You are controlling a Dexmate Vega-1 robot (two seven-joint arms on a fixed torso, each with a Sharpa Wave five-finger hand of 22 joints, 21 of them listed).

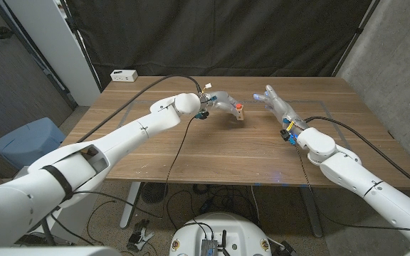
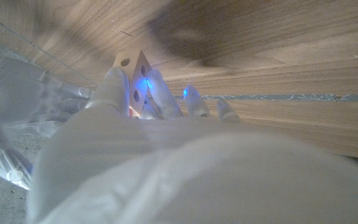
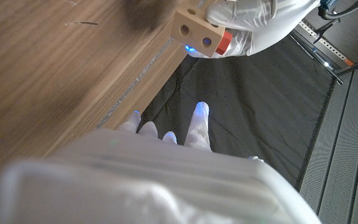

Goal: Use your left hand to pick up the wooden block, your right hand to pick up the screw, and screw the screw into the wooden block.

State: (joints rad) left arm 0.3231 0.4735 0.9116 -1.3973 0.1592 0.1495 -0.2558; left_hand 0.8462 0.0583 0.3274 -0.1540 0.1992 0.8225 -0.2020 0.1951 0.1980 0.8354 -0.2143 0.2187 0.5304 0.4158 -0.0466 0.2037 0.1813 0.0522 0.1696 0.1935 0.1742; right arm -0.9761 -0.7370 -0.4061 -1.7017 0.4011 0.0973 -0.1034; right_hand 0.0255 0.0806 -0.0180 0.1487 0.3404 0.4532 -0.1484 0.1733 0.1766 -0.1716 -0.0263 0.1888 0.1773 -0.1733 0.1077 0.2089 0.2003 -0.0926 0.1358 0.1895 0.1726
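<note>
The left robot hand grips the block over the desk; the right robot hand hovers near, fingers spread, empty. The block looks light, rigid, holed; an orange piece shows on it. Gripping its flat sides looks safest.

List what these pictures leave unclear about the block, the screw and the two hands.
- Screw: an orange part sits on the wooden block; its thread is hidden, so depth is unknown.
- Left hand: in the left wrist view its own back hides the grip.
- Right hand: not unclear, its fingers show in the head view and in its wrist view; seems open.
</note>
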